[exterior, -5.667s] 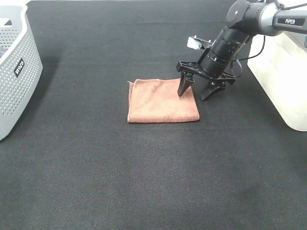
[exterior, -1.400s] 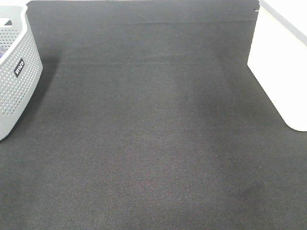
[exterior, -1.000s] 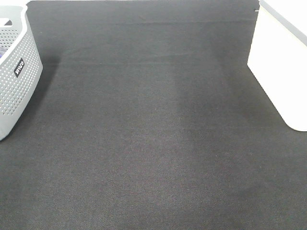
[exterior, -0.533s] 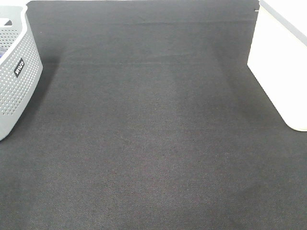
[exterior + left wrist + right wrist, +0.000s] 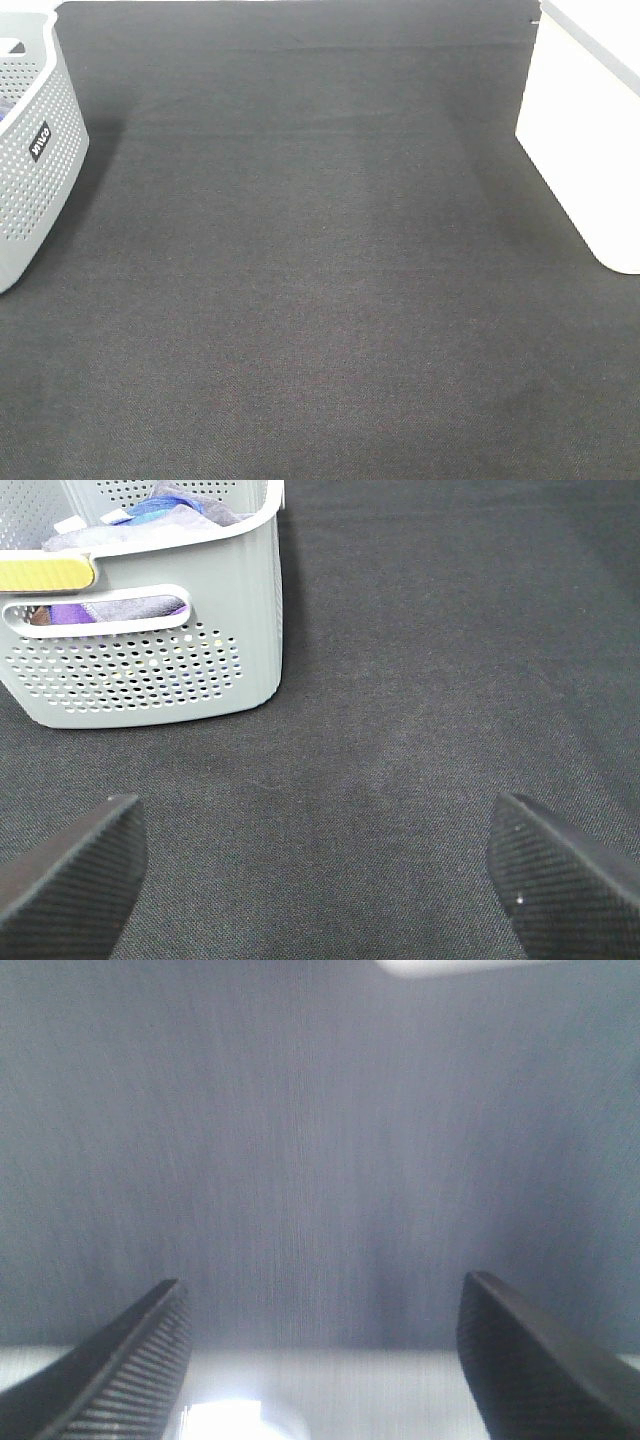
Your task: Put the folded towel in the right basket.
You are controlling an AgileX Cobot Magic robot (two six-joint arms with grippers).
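The folded towel is out of view in every frame. The right basket (image 5: 590,130) is white and stands at the right edge of the high view; its inside is hidden. My left gripper (image 5: 320,875) is open and empty above the black cloth, with a grey perforated basket (image 5: 150,670) a little ahead of it. My right gripper (image 5: 320,1355) is open and empty, its jaws wide apart over a blurred grey-blue surface with a pale band close below. Neither arm shows in the high view.
The grey perforated basket (image 5: 30,150) stands at the left edge of the high view and holds coloured cloths (image 5: 150,510). A black cloth (image 5: 320,260) covers the table between the two baskets.
The brown towel and the right arm, both on the table 5.7 s ago, are gone from the high view. Nothing differs over the last 1.4 s.
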